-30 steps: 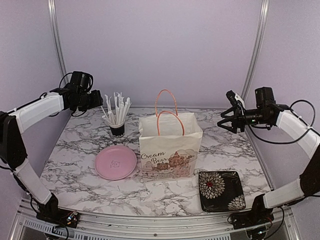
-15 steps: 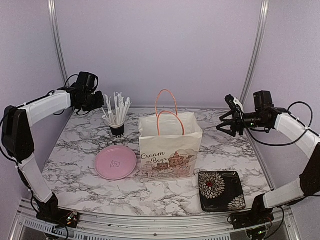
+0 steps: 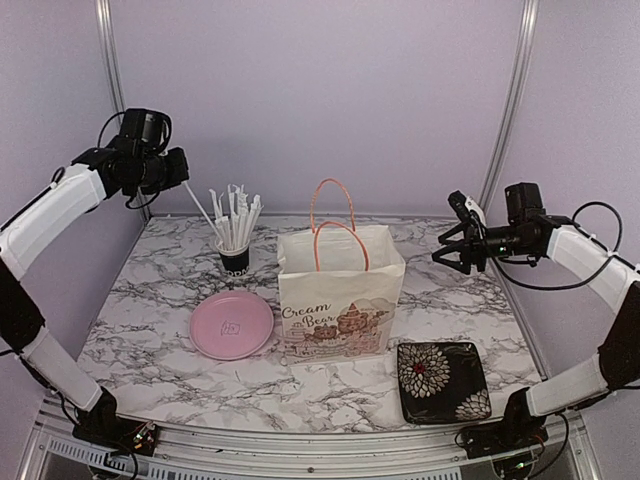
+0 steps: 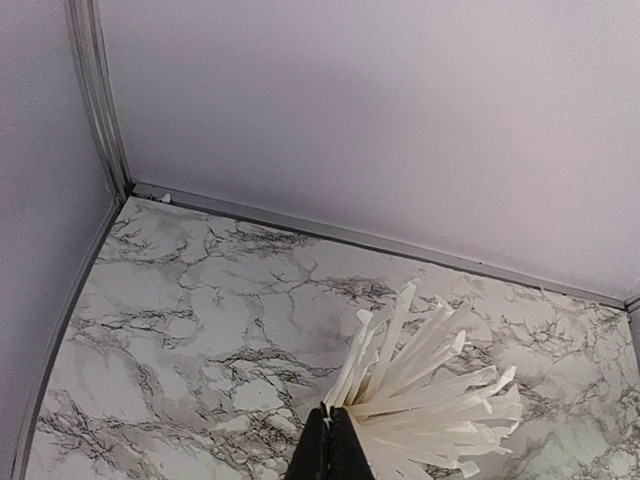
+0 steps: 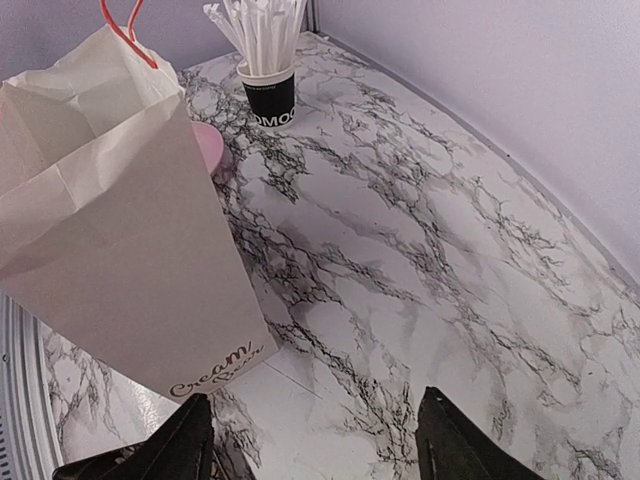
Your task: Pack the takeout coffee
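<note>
The takeout coffee is out of view in every frame. My left gripper (image 3: 182, 170) hangs high at the back left, shut on a thin white stick (image 3: 202, 208) that slants down toward the black cup of white sticks (image 3: 235, 256). In the left wrist view the black jaws (image 4: 338, 442) are pressed together on a white sliver, with the fan of sticks (image 4: 430, 385) just beyond. My right gripper (image 3: 456, 240) hovers at the right, open and holding nothing; its fingers (image 5: 455, 440) stand wide apart above bare marble.
A white paper bag (image 3: 340, 300) with orange handles stands open mid-table. A pink plate (image 3: 232, 325) lies to its left and a black floral dish (image 3: 442, 382) at the front right. The stick cup (image 5: 270, 95) and bag (image 5: 110, 220) also show in the right wrist view.
My left gripper has shut on a white stick and risen up and to the left, drawing the stick with it. The right arm has barely moved.
</note>
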### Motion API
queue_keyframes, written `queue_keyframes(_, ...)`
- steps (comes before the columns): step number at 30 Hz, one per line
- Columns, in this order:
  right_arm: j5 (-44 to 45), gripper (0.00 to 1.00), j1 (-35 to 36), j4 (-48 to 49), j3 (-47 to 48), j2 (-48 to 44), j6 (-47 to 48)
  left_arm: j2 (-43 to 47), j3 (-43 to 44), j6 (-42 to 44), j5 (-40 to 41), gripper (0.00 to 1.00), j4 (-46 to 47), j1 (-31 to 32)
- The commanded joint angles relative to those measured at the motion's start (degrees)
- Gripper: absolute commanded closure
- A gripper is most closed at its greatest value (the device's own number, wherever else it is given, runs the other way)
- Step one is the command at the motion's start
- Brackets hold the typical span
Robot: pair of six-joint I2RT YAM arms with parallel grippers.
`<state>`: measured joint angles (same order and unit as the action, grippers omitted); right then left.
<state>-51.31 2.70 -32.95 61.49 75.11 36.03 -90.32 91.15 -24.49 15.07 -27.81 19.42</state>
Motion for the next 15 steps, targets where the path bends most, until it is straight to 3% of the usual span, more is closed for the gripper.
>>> queue_keyframes(1, 0.52, 0.33, -0.21, 1.22, 0.20, 0.20, 0.69, 7.64, 3.33, 2.60, 3.85, 1.00, -6.04, 1.19)
queue_keyframes(6, 0.12, 0.33, -0.17, 1.18, 0.21, 0.79, 0.76, 14.95, 5.56, 4.37, 4.48, 1.00, -7.77, 2.10)
queue_keyframes(11, 0.24, 0.34, -0.20, 0.79, 0.54, 1.46, 1.28, 18.59, 8.58, 5.08, -9.34, 1.00, -7.46, 3.89)
queue_keyframes(15, -0.08, 0.34, -0.15, 0.72, 0.43, 1.22, 1.41, 19.61, 11.02, 3.80, -19.51, 1.00, -6.85, 8.91)
